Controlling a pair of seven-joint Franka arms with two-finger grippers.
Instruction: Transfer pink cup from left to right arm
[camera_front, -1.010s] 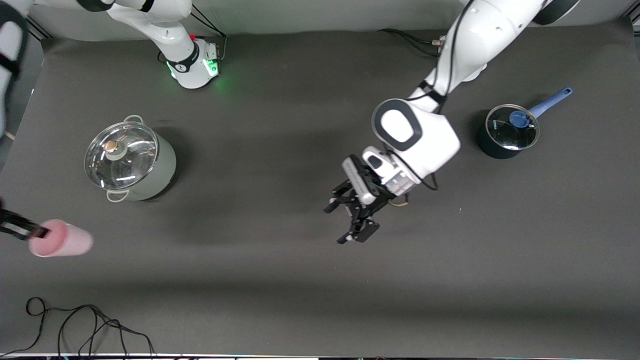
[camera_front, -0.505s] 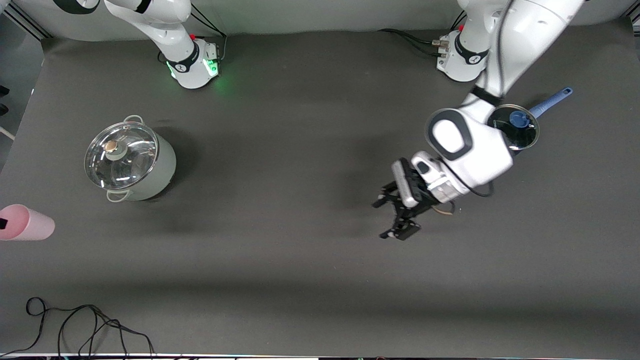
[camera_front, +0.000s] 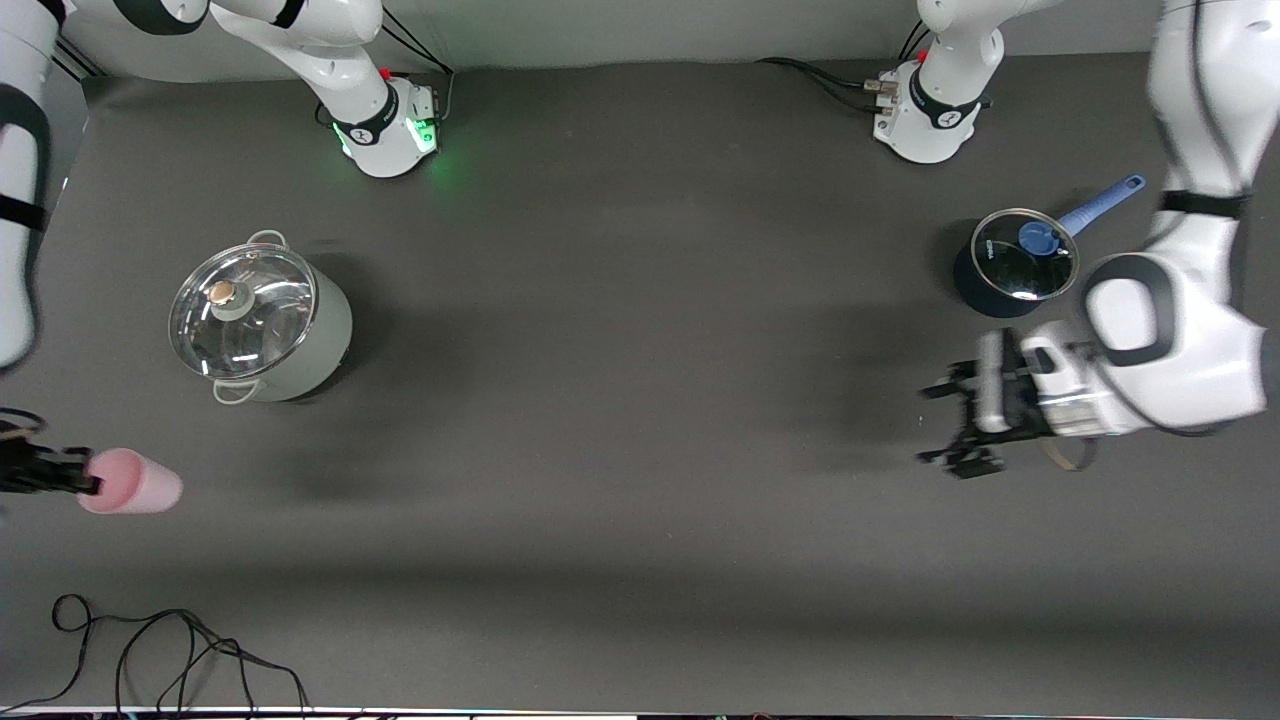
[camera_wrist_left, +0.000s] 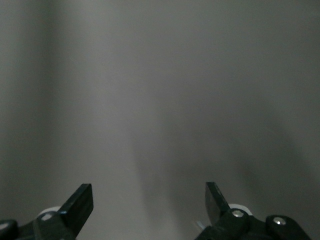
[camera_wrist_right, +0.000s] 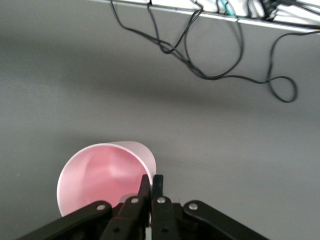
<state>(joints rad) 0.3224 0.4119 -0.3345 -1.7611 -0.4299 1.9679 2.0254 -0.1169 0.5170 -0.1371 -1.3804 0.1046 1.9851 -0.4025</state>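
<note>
Right gripper (camera_wrist_right: 151, 187) up over the right arm's end of the table, black fingers pinched together on the rim of the small pale pink plastic cup (camera_front: 135, 485), held sideways. Left gripper (camera_front: 962, 420) over the left arm's end, fingers (camera_wrist_left: 82, 200) spread wide, holding nothing.

The pink cup (camera_front: 132, 482) is a small, pale pink, smooth tumbler with tapered walls and no handle. In the front view it appears at the lower left of the frame, lying on its side in the air above the table (camera_front: 620, 420). The right gripper (camera_front: 88, 486) grips its rim, one jaw inside the mouth and one outside. The right wrist view shows the open mouth and pink interior (camera_wrist_right: 102, 175).
</note>
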